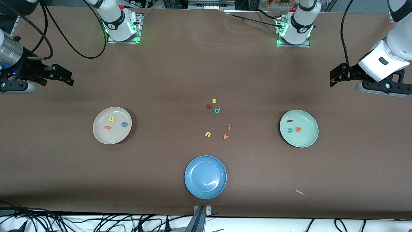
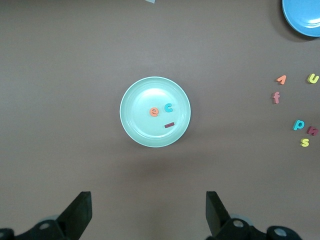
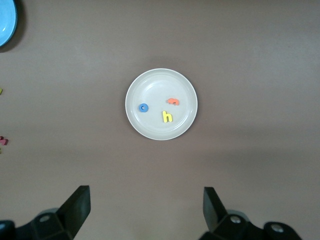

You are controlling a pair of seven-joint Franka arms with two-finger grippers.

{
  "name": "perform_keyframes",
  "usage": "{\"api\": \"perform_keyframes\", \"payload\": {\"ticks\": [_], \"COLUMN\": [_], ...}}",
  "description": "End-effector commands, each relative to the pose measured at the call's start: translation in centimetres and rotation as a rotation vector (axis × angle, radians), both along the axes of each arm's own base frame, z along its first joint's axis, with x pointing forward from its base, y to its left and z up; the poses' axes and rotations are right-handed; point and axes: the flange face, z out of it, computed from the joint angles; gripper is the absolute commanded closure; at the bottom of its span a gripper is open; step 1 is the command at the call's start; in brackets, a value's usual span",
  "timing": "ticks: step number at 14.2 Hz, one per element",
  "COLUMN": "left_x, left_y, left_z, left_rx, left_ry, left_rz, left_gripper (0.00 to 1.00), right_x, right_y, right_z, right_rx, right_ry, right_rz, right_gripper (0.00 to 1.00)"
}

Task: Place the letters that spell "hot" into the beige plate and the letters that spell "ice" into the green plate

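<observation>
The right gripper (image 1: 69, 79) hangs spread and empty over the right arm's edge of the table (image 1: 180, 64), near the beige plate (image 1: 100, 137) holding the yellow h (image 1: 111, 119), blue o (image 1: 124, 124) and orange t (image 1: 107, 127). Mid-table lie six loose letters — yellow s (image 1: 214, 101), dark red curved letter (image 1: 209, 106), teal p (image 1: 217, 111), orange-red f (image 1: 229, 127) and v (image 1: 226, 136), yellow u (image 1: 208, 134) — with the blue plate (image 1: 193, 185) nearer the camera edge. The green plate (image 1: 308, 139) holds the dark red i (image 1: 289, 121), teal c (image 1: 290, 130) and orange e (image 1: 298, 129) — the left gripper (image 1: 333, 79) waits spread over the left arm's edge.

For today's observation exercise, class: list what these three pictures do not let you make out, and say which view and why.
- Orange letter in the beige plate: too small in the front view and right wrist view to read its shape.
- Dark red curved letter: too small in the front view; in the right wrist view cut by the picture's edge.
- Blue plate: cut off by the edge in both wrist views.
- Left tool, right tool: bodies cut off by the edge in the wrist views.
</observation>
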Motion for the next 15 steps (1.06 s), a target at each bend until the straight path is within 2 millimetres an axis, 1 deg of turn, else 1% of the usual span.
{"api": "perform_keyframes", "payload": {"ticks": [1, 7, 9, 10, 11, 12, 15], "left_x": [0.0, 0.2, 0.4, 0.4, 0.5, 0.7, 1.1], "left_y": [-0.9, -1.1, -1.0, -1.1, -1.5, -2.5, -2.7], "left_z": [0.4, 0.6, 0.3, 0.3, 0.8, 1.0, 0.7], "left_rx": [-0.011, -0.014, -0.016, -0.016, -0.016, -0.017, -0.016], "left_ry": [-0.01, -0.018, -0.012, -0.011, -0.022, -0.031, -0.025], "left_rz": [-0.007, -0.013, -0.013, -0.013, -0.014, -0.031, 0.004], "left_gripper": [0.0, 0.0, 0.0, 0.0, 0.0, 0.0, 0.0], "right_x": [0.4, 0.5, 0.5, 0.5, 0.5, 0.5, 0.5], "right_y": [0.2, 0.2, 0.2, 0.3, 0.3, 0.3, 0.2], "right_z": [0.5, 0.4, 0.4, 0.3, 0.3, 0.3, 0.2], "right_rx": [-0.03, -0.031, -0.031, -0.031, -0.031, -0.031, -0.031], "right_ry": [-0.012, -0.009, -0.009, -0.008, -0.011, -0.011, -0.009], "right_rz": [0.006, 0.004, 0.004, 0.004, 0.004, 0.004, 0.003], "right_gripper": [0.0, 0.0, 0.0, 0.0, 0.0, 0.0, 0.0]}}
